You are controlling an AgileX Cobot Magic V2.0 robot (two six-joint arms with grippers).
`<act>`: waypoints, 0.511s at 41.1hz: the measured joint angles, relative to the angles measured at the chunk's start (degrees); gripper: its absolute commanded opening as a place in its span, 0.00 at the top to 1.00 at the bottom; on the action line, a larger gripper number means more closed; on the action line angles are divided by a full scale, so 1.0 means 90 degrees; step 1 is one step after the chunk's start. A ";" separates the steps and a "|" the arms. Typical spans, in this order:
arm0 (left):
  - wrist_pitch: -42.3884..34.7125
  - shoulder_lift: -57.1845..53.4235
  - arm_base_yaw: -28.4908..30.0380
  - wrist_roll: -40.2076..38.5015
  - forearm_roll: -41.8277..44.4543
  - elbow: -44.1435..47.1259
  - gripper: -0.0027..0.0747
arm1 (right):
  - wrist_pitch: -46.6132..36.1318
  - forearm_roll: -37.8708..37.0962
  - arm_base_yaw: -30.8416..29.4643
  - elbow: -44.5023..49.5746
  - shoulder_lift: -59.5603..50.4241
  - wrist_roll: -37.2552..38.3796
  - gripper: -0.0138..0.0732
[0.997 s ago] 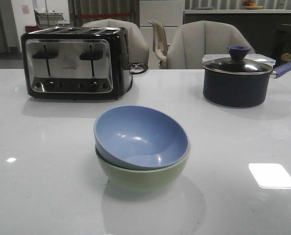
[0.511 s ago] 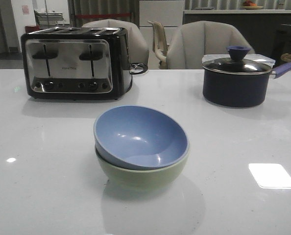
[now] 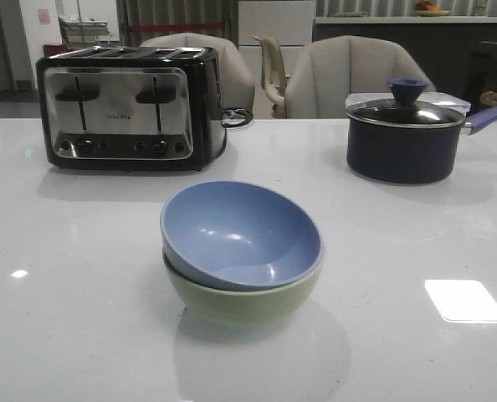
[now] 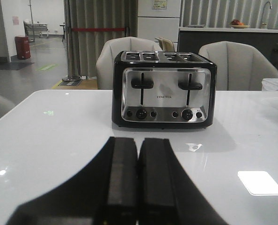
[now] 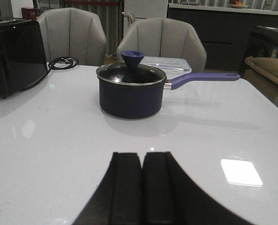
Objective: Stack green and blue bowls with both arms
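Bowls sat nested on the table (image 3: 73, 327) — blue bowl (image 3: 240, 234) tilted inside green bowl (image 3: 236, 303), out of both wrist views. My left gripper (image 4: 138, 187) was pressed shut, empty, facing the toaster (image 4: 163, 89); my right gripper (image 5: 141, 190) likewise shut — facing the saucepan (image 5: 131, 91).

your front view looks forward, low over the white table (image 3: 81, 335), close to the stacked bowls (image 3: 242, 251). your left wrist view sits low above the table, facing the toaster (image 4: 163, 89) square on over its closed fingers (image 4: 122, 183). your right wrist view faces the saucepan (image 5: 131, 91) likewise. toaster and saucepan also appear in the front view.
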 measured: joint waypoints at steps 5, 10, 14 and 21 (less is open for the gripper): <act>0.0000 0.0000 0.0000 0.0000 0.0000 0.0000 0.84 | 0.0000 0.0000 0.0000 0.0000 0.0000 0.0000 0.83; 0.0000 0.0000 0.0000 0.0000 0.0000 0.0000 0.84 | 0.0000 0.0000 -0.0057 0.0000 0.0000 0.0000 0.83; 0.0000 0.0000 0.0000 0.0000 0.0000 0.0000 0.84 | 0.0000 0.0000 -0.0110 0.0000 0.0000 0.0000 0.83; 0.0000 0.0000 0.0000 0.0000 0.0000 0.0000 0.84 | 0.0000 0.0000 -0.0136 0.0000 0.0000 0.0000 0.83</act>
